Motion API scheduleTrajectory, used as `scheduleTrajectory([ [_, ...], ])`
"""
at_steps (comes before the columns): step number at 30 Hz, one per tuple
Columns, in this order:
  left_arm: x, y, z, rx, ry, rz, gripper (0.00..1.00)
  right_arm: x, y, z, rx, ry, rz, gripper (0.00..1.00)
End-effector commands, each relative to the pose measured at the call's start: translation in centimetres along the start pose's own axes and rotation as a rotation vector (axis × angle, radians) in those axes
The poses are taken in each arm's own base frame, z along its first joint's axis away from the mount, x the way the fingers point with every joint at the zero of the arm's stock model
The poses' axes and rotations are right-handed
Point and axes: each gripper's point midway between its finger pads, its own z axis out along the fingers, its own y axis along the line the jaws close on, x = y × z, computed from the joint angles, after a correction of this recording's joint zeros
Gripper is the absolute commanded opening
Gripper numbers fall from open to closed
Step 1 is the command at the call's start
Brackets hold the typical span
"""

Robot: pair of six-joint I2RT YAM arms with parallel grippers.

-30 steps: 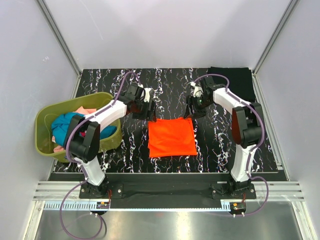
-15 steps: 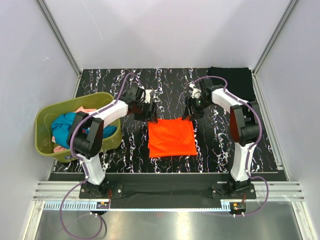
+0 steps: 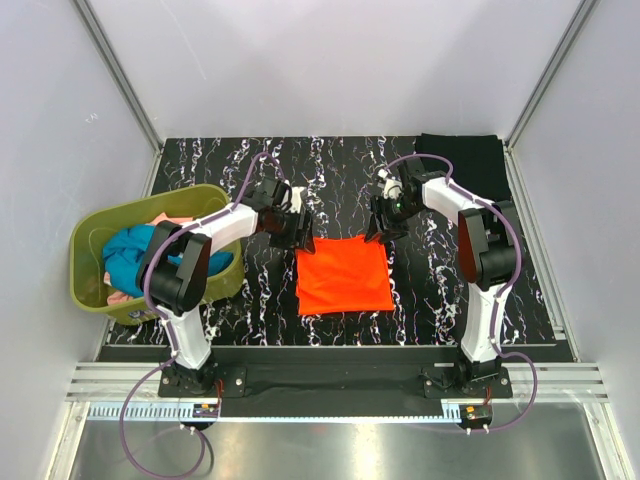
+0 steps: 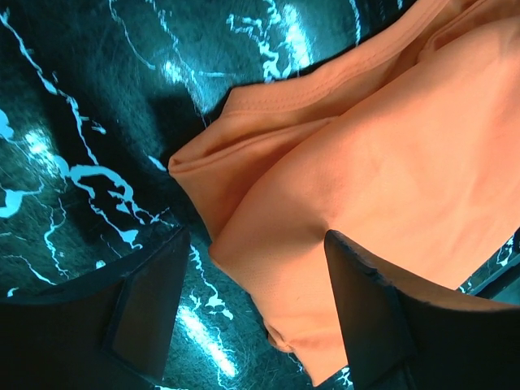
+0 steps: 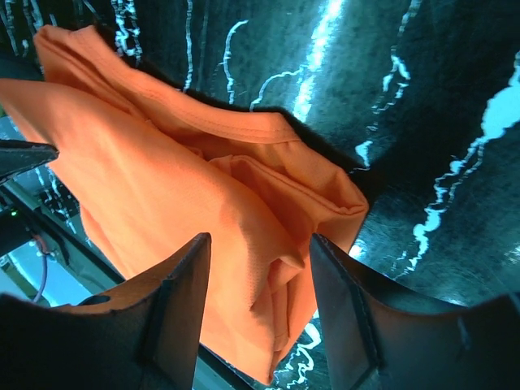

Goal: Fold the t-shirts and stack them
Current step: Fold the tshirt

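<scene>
Matt orange cloth t-shirt (image 3: 343, 273); glossy black marbled tabletop (image 3: 420, 300).

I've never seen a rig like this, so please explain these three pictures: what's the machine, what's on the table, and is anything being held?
Two robot arms stand at a black marbled table. The wide picture looks down from above; the close-ups come from wrist cameras. A folded orange t-shirt lies mid-table, a black cloth in the far right corner, a green basket of clothes at left. The left gripper and right gripper each straddle a far shirt corner, open, holding nothing.
</scene>
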Motion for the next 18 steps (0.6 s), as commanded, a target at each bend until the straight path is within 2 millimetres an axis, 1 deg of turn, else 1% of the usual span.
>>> scheduleTrajectory([
  [1, -0.8, -0.4, -0.4, 0.026, -0.033, 0.015, 0.72, 0.1, -0.7, 0.1, 0.051, 0.001, -0.019, 0.6],
  [3, -0.7, -0.4, -0.5, 0.02, -0.03, 0.015, 0.72, 0.0, -1.3, -0.1, 0.088, -0.002, -0.018, 0.6],
  [5, -0.7, -0.4, -0.6, 0.02, -0.03, 0.015, 0.71, 0.2, -1.3, -0.1, 0.085, 0.005, -0.019, 0.6],
  [8, -0.8, -0.6, -0.7, 0.031, -0.031, 0.017, 0.71, 0.4, -0.6, 0.3, 0.042, 0.011, -0.014, 0.59],
  [9, -0.9, -0.6, -0.7, 0.03, -0.034, 0.017, 0.7, 0.6, -0.1, 0.5, 0.019, 0.021, -0.016, 0.57],
  [12, -0.7, -0.7, -0.7, 0.041, -0.027, 0.01, 0.68, 1.4, 0.7, 1.4, -0.004, 0.053, -0.023, 0.54],
  [13, -0.8, -0.9, -0.7, 0.053, -0.028, 0.011, 0.66, 1.5, 0.8, 1.7, -0.007, 0.058, -0.024, 0.52],
  [14, -0.6, -0.8, -0.7, 0.054, -0.026, 0.006, 0.65, 1.6, 0.8, 1.9, -0.008, 0.063, -0.02, 0.5],
  [15, -0.6, -0.8, -0.7, 0.057, -0.027, 0.0, 0.63, 1.6, 0.7, 1.8, -0.001, 0.059, -0.01, 0.42],
  [17, -0.8, -0.9, -0.8, 0.064, -0.03, -0.007, 0.56, 1.4, 0.8, 1.6, 0.005, 0.045, -0.011, 0.33],
  [18, -0.7, -0.9, -0.8, 0.065, -0.03, -0.011, 0.52, 1.3, 0.8, 1.4, 0.013, 0.036, -0.007, 0.25],
])
